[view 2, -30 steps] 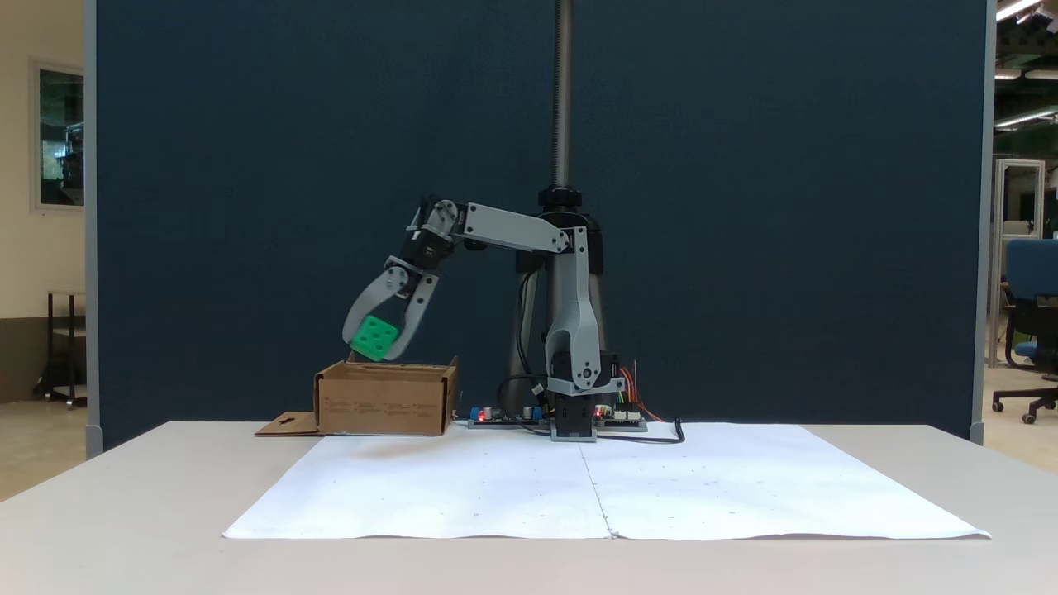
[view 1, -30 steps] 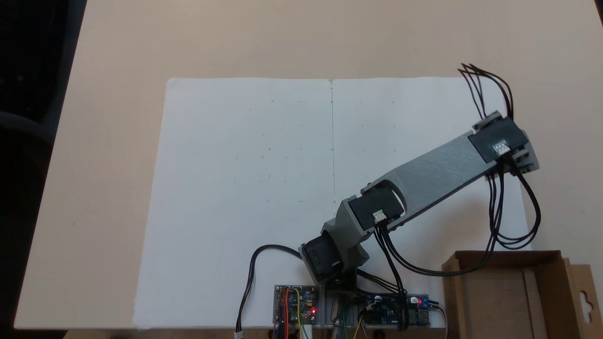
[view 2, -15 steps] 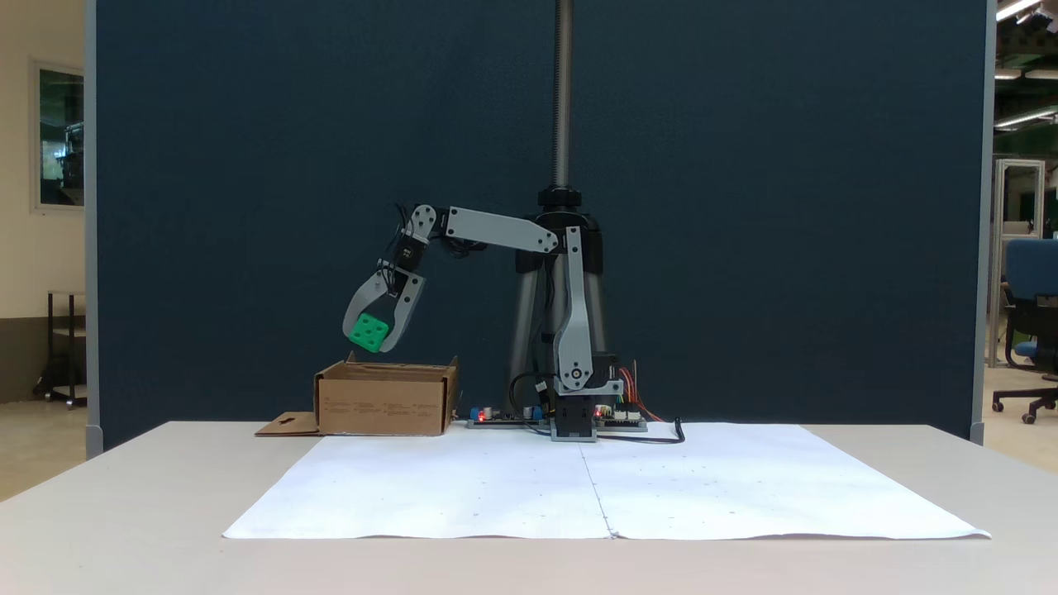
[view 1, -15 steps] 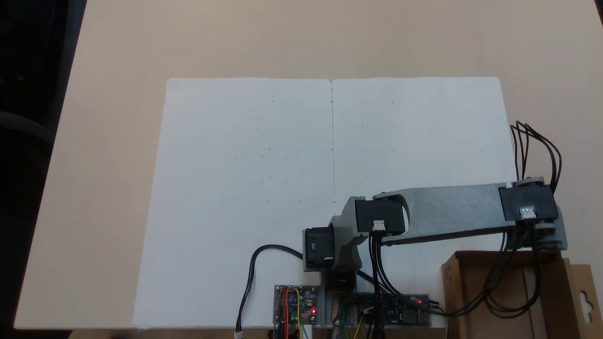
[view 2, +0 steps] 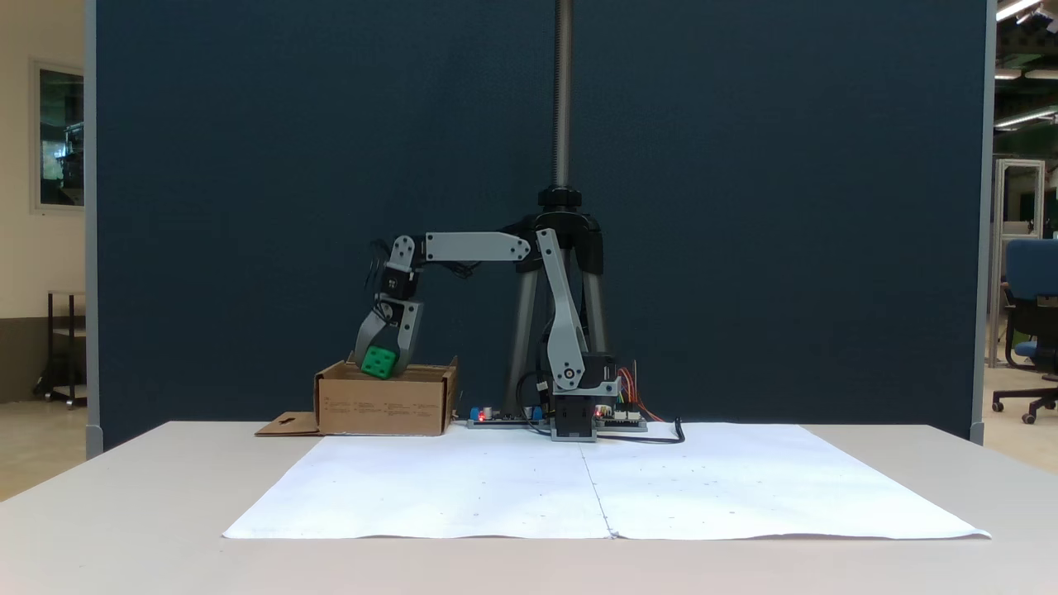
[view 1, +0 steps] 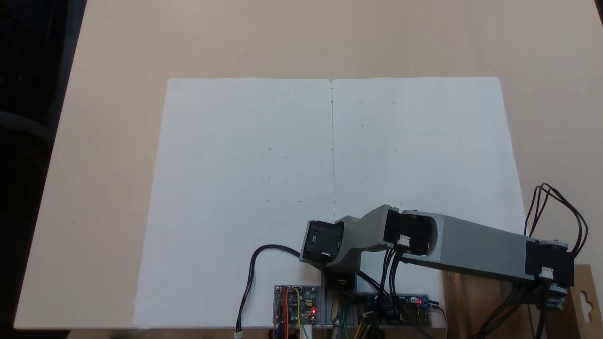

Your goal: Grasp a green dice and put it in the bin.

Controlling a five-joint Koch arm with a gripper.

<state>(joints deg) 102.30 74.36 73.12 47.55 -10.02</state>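
Gripper: your gripper (view 2: 381, 366) is clamped on the green dice (view 2: 379, 362); in a fixed view you can see one grey finger (view 2: 368, 334) on each side of the cube, closed only to the cube's width.
Dice: you have it gripped at the fingertips, tilted, its lower corner level with the top edge of the bin (view 2: 382, 403), so it sits right at the opening. You cannot tell whether it touches the cardboard.
Bin: you see it as a low brown box on the table (view 2: 124, 512) just left of the robot base; its hang-hole flap (view 1: 584, 301) lies flat on the outer side. From above, your forearm (view 1: 480, 252) and the black cables (view 1: 560, 212) cover most of it.
Edges: your fingers hang between the bin's near and far walls in the side view, closer to its left wall than its right.
Open room: you have the white paper sheet (view 1: 282, 165) bare in front of the base, and free air above the bin up to the level forearm.
Boards: the lit circuit boards (view 1: 296, 310) sit on either side of the base, one of them between it and the bin.
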